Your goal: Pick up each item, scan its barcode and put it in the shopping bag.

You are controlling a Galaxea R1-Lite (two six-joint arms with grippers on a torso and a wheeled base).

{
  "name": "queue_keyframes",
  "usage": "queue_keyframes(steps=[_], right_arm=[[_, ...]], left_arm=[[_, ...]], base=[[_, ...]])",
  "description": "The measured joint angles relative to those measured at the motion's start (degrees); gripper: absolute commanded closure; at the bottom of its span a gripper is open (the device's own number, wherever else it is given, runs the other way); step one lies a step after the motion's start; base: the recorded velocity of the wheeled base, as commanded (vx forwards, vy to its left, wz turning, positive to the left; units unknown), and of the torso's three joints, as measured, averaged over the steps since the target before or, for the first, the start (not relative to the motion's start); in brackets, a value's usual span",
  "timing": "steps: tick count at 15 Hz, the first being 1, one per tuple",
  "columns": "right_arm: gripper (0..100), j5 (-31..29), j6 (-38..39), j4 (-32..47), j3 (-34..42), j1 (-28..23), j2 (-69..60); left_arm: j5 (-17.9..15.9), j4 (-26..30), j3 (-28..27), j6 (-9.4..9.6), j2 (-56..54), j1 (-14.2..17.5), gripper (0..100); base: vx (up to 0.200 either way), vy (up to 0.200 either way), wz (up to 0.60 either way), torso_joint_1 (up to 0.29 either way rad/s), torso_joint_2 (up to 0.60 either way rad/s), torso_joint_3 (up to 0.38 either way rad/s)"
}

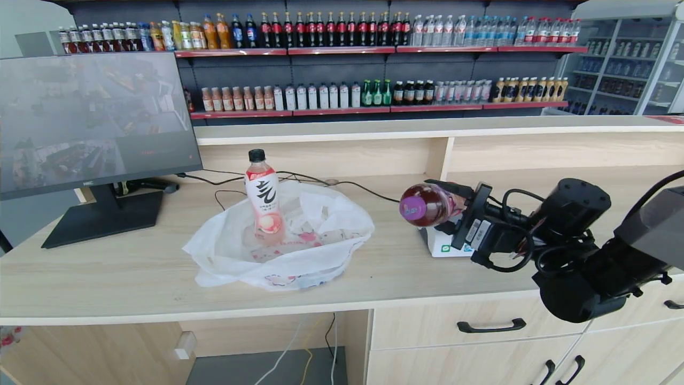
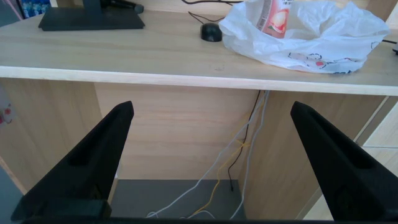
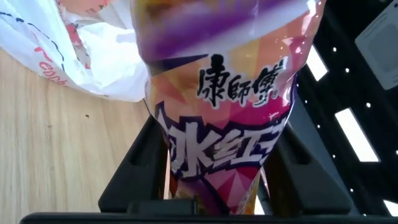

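My right gripper (image 1: 446,206) is shut on a dark red drink bottle (image 1: 427,205) with a purple cap, holding it sideways just above a small white scanner box (image 1: 443,247) on the counter. Up close, the bottle's purple and pink label (image 3: 230,93) sits between the black fingers (image 3: 140,168). The white plastic shopping bag (image 1: 320,219) lies open mid-counter, and a pink-and-white bottle (image 1: 263,198) stands upright in it. My left gripper (image 2: 211,124) hangs open and empty by the counter's front edge, with the bag (image 2: 323,37) ahead of it.
A monitor (image 1: 91,123) on a black stand occupies the counter's left end. A black puck-like object (image 2: 211,33) lies beside the bag. Cables (image 2: 242,155) hang under the counter (image 1: 133,267). Drawers (image 1: 491,325) sit below on the right; drink shelves line the back wall.
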Motion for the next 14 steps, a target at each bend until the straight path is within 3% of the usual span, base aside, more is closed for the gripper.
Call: queue_keyframes(steps=[5, 14], right_arm=[[100, 4.73, -5.1, 0.0, -0.66, -2.94, 2.26], [100, 5.74, -8.0, 0.0, 0.3, -4.3, 3.12]], left_arm=[[0.05, 0.0, 0.0, 0.0, 0.0, 0.0, 0], [0.02, 0.0, 0.0, -0.02, 0.0, 0.0, 0]], base=[[0.0, 0.0, 0.0, 0.0, 0.0, 0.0], [0.0, 0.0, 0.0, 0.0, 0.0, 0.0]])
